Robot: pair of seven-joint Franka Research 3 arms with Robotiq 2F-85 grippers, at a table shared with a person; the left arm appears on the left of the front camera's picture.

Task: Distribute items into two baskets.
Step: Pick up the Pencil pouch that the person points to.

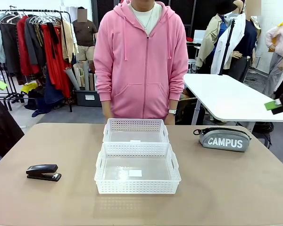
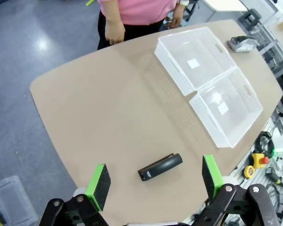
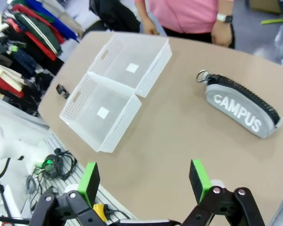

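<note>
The two baskets stand touching, near to far, blocking the middle of the table [image 1: 226,188]. Bare tabletop lies left around the stapler [image 1: 43,172] and right around the CAMPUS pouch [image 1: 225,139].

Hanging clothes [image 1: 49,52] far left; white table [image 1: 231,96] far right; grey floor [image 1: 61,115]; tan tabletop [image 1: 226,188] foreground.

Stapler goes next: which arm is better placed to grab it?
Left. The stapler lies on the robot's left, straight ahead of the open left end effector. The right end effector hangs open near the CAMPUS pouch instead.
</note>
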